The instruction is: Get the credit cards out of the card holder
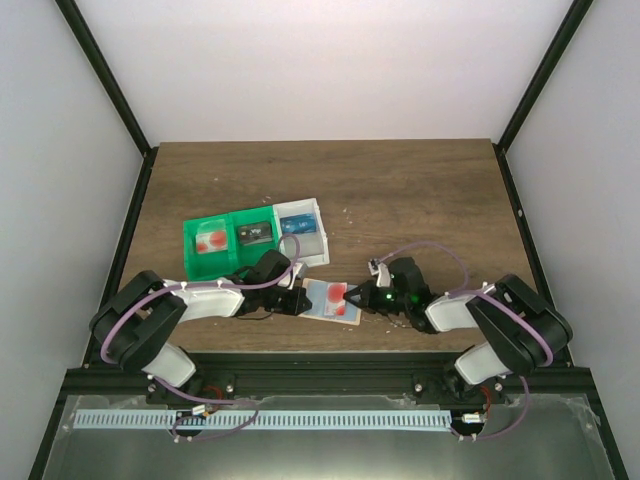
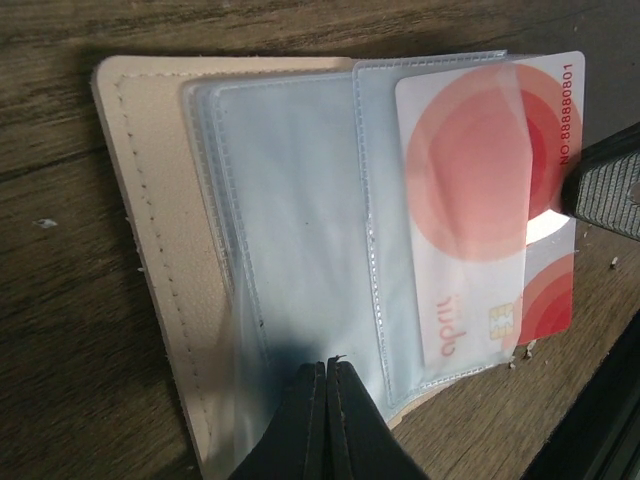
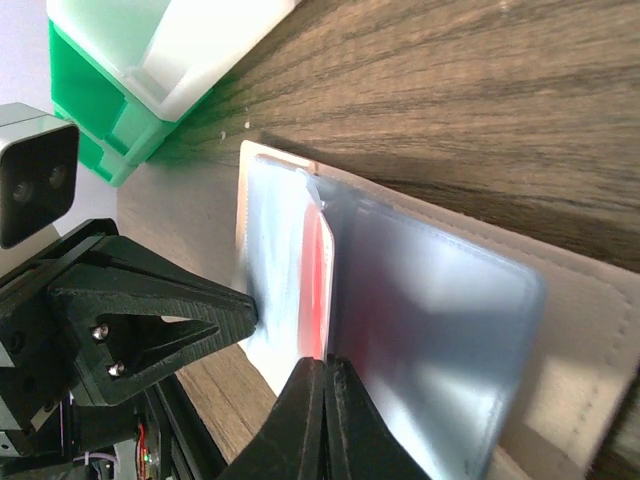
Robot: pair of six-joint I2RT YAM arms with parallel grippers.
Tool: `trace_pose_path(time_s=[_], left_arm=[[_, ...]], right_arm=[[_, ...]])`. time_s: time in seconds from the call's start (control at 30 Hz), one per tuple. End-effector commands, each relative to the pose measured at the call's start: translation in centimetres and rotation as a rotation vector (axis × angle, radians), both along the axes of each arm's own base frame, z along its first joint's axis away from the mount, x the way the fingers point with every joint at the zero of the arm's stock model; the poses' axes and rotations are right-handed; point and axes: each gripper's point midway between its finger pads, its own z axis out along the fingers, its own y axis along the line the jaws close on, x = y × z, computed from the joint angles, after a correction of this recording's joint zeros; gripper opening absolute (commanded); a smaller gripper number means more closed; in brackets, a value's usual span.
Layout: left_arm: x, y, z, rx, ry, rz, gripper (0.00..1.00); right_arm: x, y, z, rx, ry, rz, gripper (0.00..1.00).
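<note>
Left arm: reaches low from its base at the near left. The forearm runs rightward and the wrist is bent, so the left tool (image 1: 297,300) meets the left side of the card holder (image 1: 330,302).
Left tool: narrow, with only a hairline slit between the fingers. It is pinched on the edge of one blue-grey inner panel (image 2: 290,230) of the card holder.
Right arm: folded low from its base at the near right. The forearm points leftward and the right tool (image 1: 356,297) faces the left tool across the card holder.
Right tool: fingers pressed together on the outer edge of the pale card with red circles (image 2: 480,190). One ribbed finger shows over that edge in the left wrist view.
Card holder: lies open and flat on the tabletop (image 1: 420,200) close to the near edge, between the two tools. The tan cover is down and the panels face up.
Pale card with red circles: partway out of a clear pocket on one half of the card holder. Its outer strip with a printed number is bare, and the rest lies under the film.
Green tray (image 1: 188,250): just behind the left tool. Its left compartment holds a red-and-white flat thing (image 1: 210,240) and the middle one a dark thing (image 1: 255,234).
Translucent white box (image 1: 298,207): sits against the right end of the green tray. A blue flat thing (image 1: 298,226) lies in it, too small to tell whether it is a card.
</note>
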Motion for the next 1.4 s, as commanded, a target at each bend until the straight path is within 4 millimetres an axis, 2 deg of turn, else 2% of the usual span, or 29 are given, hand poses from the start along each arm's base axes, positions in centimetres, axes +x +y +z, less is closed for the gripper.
trace_pose_path(time_s=[0.0,0.4,0.57,0.77,0.9,1.07,1.23,1.37], left_arm=[[-1.6,1.5,-2.4,0.076,0.073,0.006,0.0],[-1.6,1.5,-2.2,0.071,0.071,0.012,0.0],[-1.5,1.3,-1.6,0.056,0.062,0.012,0.0],[-0.7,0.7,0.4,0.019,0.024,0.02,0.0],[0.0,-0.2,2.6,-0.028,-0.001,0.028,0.03],[1.5,-1.5,7.5,-0.139,-0.074,0.065,0.28],[1.2,-3.4,12.8,-0.363,-0.096,0.051,0.48],[0.4,-4.5,15.8,-0.572,-0.089,0.023,0.55]], right_arm=[[0.0,-1.2,-0.6,-0.035,0.003,-0.04,0.01],[-0.2,-2.3,0.0,-0.061,-0.019,-0.076,0.0],[0.3,-3.4,1.0,-0.093,-0.058,-0.132,0.0],[0.6,-4.4,3.3,-0.086,-0.104,-0.199,0.01],[0.9,-4.6,5.7,-0.024,-0.149,-0.24,0.01],[1.0,-4.5,8.7,0.1,-0.216,-0.273,0.0],[0.8,-4.4,10.5,0.226,-0.216,-0.301,0.0],[1.1,-4.1,11.8,0.316,-0.207,-0.319,0.01]])
